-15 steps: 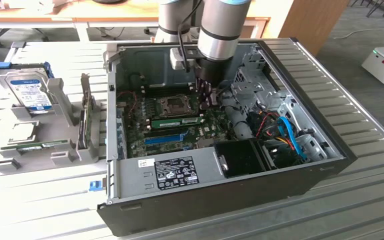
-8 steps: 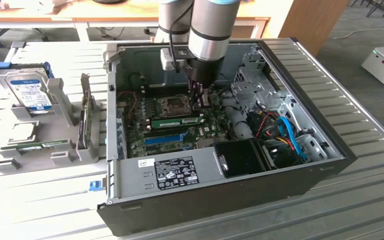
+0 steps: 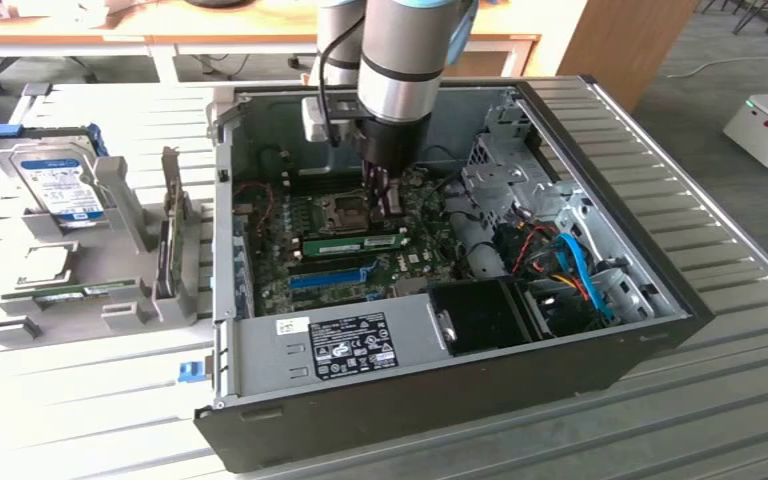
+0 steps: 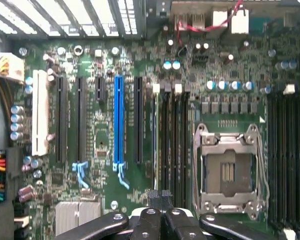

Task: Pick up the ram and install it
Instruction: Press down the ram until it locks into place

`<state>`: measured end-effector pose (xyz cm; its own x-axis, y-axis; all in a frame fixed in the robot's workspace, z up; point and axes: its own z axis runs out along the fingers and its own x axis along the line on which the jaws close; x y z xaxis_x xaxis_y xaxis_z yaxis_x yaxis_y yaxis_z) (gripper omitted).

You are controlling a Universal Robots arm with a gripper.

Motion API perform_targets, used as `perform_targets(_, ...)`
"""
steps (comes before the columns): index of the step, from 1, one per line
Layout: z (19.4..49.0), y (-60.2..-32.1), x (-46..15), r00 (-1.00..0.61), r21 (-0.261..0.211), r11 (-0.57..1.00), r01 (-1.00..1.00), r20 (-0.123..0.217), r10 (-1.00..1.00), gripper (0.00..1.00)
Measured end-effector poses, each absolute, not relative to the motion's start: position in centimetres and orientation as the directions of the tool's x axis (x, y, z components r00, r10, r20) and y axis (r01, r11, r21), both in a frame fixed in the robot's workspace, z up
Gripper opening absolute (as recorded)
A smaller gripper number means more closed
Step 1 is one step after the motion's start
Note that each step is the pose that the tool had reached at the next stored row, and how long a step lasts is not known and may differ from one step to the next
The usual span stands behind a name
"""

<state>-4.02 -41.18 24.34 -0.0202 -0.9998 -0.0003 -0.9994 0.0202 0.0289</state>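
Observation:
The ram, a long green stick with a pale label, stands on edge in a memory slot of the motherboard inside the open computer case. My gripper hangs straight down over the end of the ram towards the exterior view's right, fingers shut with nothing between them. Whether the fingertips touch the ram's top edge I cannot tell. In the wrist view the shut gripper sits over the black memory slots. There the ram appears as a thin edge-on line beside them.
The CPU socket lies beside the memory slots, and a bright blue slot strip runs along the board. A second green stick and a hard drive rest on a grey rack outside the case. Cables and a black fan shroud crowd the case.

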Motion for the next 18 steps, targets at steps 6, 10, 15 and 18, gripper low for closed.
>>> perform_targets(6,24.3,-41.2,-5.2,-0.020,0.029,0.020,-0.999,0.000,-1.000,0.11)
perform_targets(10,24.3,-41.2,-6.0,-0.020,0.029,0.020,-0.999,0.000,-1.000,0.11)
perform_targets(15,24.3,-41.2,-7.1,-0.020,0.029,0.020,-0.999,0.000,-1.000,0.11)
perform_targets(18,24.3,-41.2,-7.8,-0.020,0.029,0.020,-0.999,0.000,-1.000,0.11)
